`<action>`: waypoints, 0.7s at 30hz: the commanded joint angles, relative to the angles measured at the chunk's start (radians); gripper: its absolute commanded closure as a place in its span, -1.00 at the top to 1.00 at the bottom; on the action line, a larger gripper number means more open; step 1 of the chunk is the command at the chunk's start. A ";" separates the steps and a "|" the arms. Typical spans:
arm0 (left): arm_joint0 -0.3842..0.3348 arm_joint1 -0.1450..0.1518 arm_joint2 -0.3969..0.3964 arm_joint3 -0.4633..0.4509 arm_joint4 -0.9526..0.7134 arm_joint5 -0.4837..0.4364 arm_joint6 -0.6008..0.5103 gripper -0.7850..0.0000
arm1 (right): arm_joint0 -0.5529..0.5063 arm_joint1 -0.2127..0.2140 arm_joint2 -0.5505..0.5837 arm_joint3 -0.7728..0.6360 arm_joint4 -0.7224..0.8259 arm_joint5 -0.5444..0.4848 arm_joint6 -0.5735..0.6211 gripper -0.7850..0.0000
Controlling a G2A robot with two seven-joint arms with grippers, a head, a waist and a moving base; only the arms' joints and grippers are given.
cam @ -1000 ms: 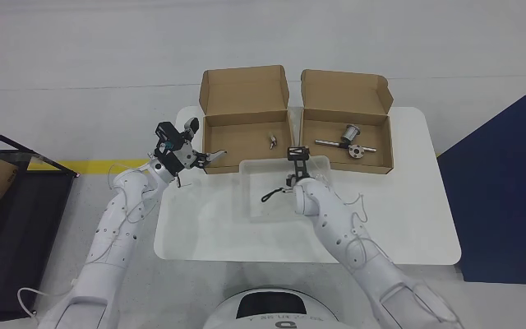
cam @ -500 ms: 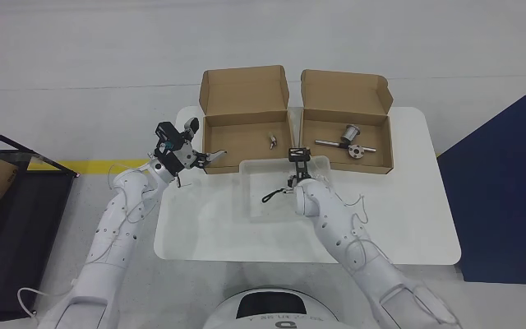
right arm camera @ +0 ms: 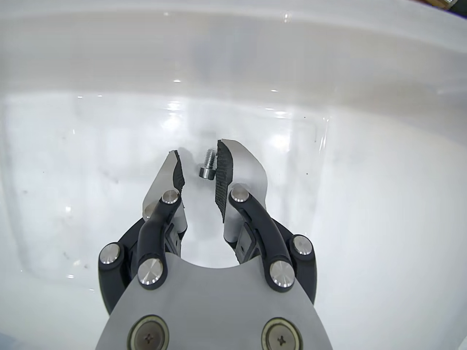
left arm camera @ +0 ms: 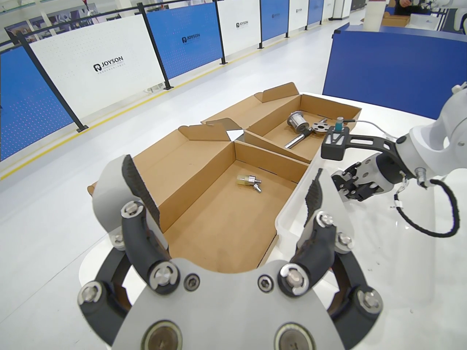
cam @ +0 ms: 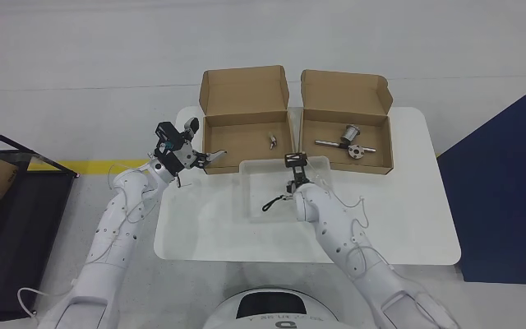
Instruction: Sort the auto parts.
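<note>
Bolt: small, lying in the white tray between the parted fingers of the right gripper, seemingly touching one pad, not clamped. Left gripper: spread wide, holding nothing, at the outer edge of the left cardboard box, which contains one small fitting. Right cardboard box: contains a shaft part.

The right gripper is low inside the bin, whose wall rises close ahead. Its parted fingers flank the bolt. The left box floor is bare apart from one fitting. The left gripper, spread wide, hangs by its corner.
</note>
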 commanded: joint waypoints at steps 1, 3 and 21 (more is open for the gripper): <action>0.000 0.000 0.000 0.000 0.000 0.000 0.000 1.00 | 0.002 -0.001 0.001 0.002 -0.006 0.009 0.009 -0.39; 0.000 0.000 0.000 0.000 0.000 0.000 0.000 1.00 | 0.006 -0.003 0.001 0.007 -0.011 0.017 0.016 -0.48; 0.000 0.000 0.000 0.000 0.000 0.000 0.000 1.00 | -0.029 -0.005 0.021 -0.048 -0.042 -0.012 -0.002 -1.00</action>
